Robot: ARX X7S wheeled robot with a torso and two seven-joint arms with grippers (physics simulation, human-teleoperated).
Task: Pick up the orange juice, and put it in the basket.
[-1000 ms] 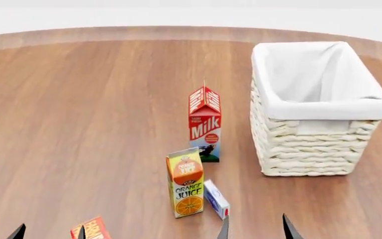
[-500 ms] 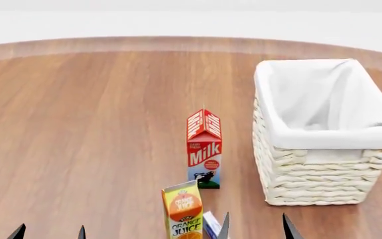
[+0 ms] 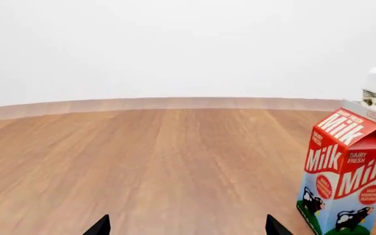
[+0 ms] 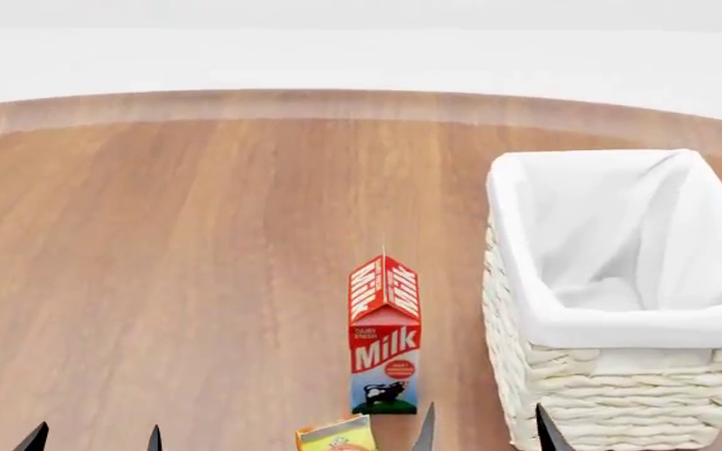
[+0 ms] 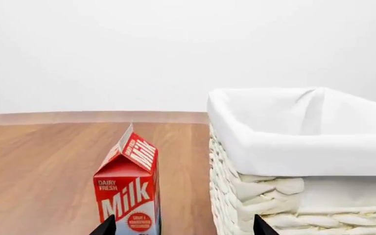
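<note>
Both sets of fingers show only as dark tips at the near edge of the head view: the left gripper has its fingers spread wide with nothing between them, and the right gripper likewise has its fingers apart and empty, hanging low near the bench's near edge. Just beside the right gripper's inner fingertip, only the gable top of the orange juice shows, upright, the rest cut off below the view. Directly beyond it, toward the far edge, stands the Milk carton, upright and apart from the juice. The basket sits toward the bench's right edge, its open mouth up and its white cloth lining folded over the rim. Its closeness to the juice suggests a short carry; the right gripper looks better placed, and the open fingers suit a grasp not yet begun.
</note>
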